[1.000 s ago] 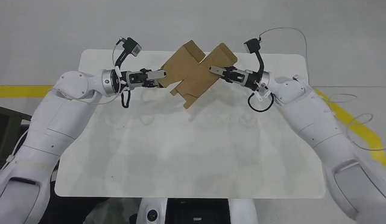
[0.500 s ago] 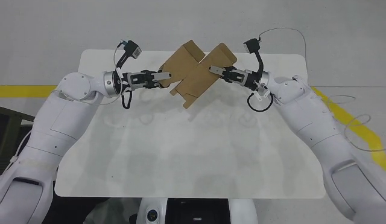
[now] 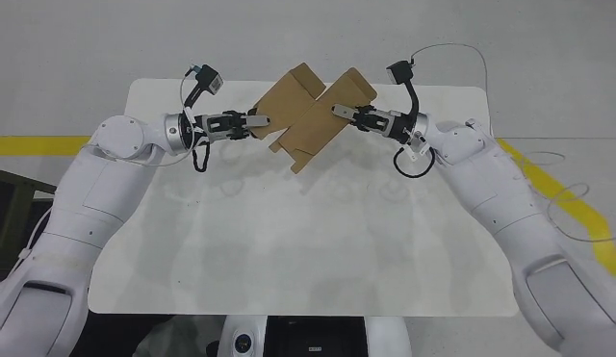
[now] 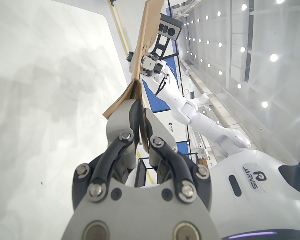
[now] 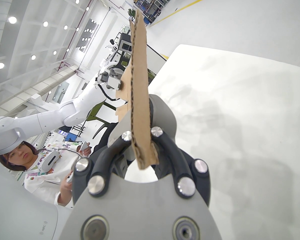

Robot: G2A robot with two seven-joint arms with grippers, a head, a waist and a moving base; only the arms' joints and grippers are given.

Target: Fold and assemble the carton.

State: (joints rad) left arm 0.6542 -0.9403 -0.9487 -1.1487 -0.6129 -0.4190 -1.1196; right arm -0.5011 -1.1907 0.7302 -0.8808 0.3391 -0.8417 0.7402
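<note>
We've got the carton (image 3: 310, 121) up in the air over the far half of the counter (image 3: 289, 251), not boxed up yet. Left tool (image 3: 262, 123) is clamped on its left edge, right tool (image 3: 337, 112) on its right edge, so the cardboard sits right between them, long side slanting from near-middle to far-right. We reckon neither arm is nearer
</note>
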